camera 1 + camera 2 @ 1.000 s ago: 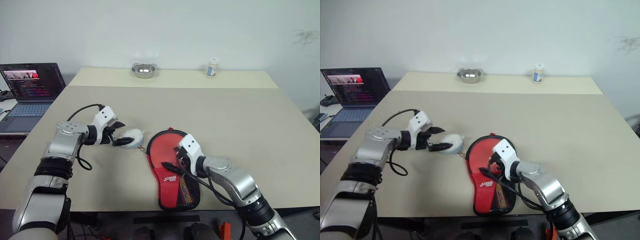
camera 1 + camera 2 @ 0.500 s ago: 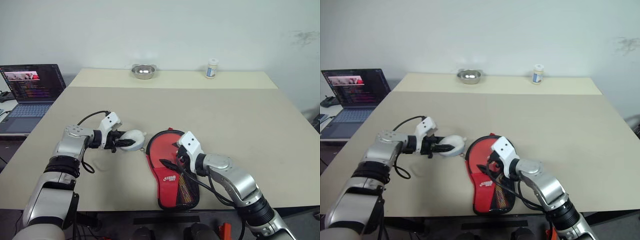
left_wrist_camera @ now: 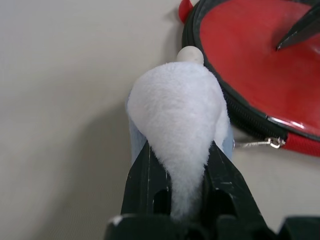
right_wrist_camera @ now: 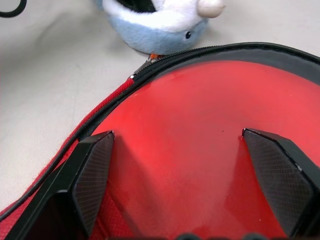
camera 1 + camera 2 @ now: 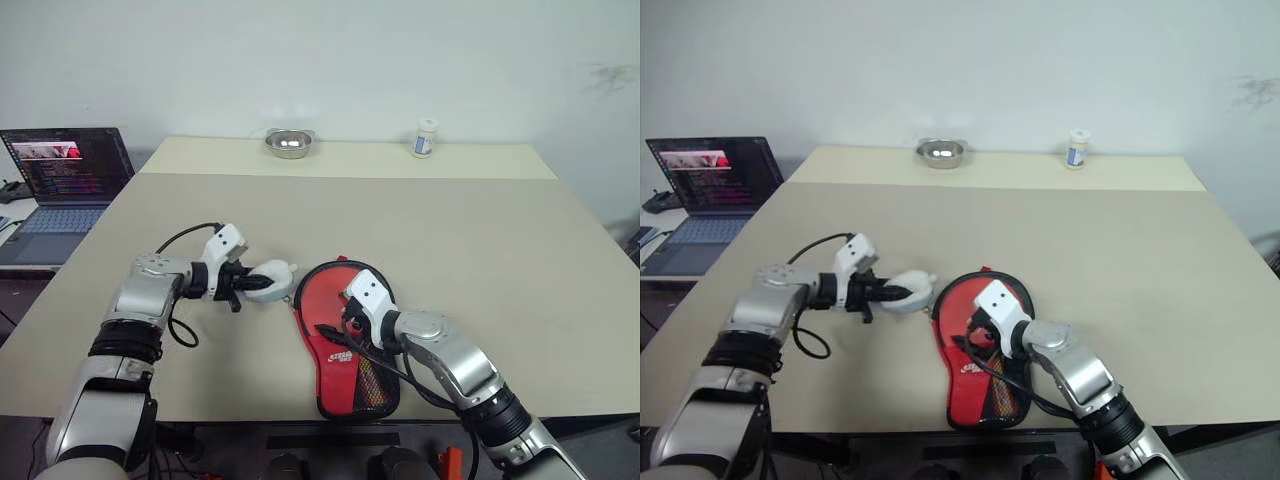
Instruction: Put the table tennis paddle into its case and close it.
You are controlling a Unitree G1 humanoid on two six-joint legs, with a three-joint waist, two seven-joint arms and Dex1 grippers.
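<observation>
Near the table's front edge lies the case (image 5: pixel 357 378), red with a white logo and black mesh, its black zip rim (image 4: pixel 165 56) open around a smooth red round face. That face looks like the table tennis paddle (image 5: pixel 322 298) lying inside; its handle is hidden. My right gripper (image 5: pixel 344 318) hovers open just above this red face (image 4: pixel 177 134), both fingers spread wide with nothing between them. To the left, my left gripper (image 3: pixel 182 167) is shut on a small white and pale-blue plush toy (image 5: pixel 276 274), which rests on the table against the case's rim.
A laptop (image 5: pixel 65 165) stands open on a side desk at the far left. A metal bowl (image 5: pixel 288 143) and a small white bottle (image 5: pixel 425 138) sit on the far table. The zip pull (image 3: pixel 274 143) lies beside the toy.
My left gripper was open around the plush toy and has closed on it, shifting slightly right. My right gripper has edged a little left over the red face, still open.
</observation>
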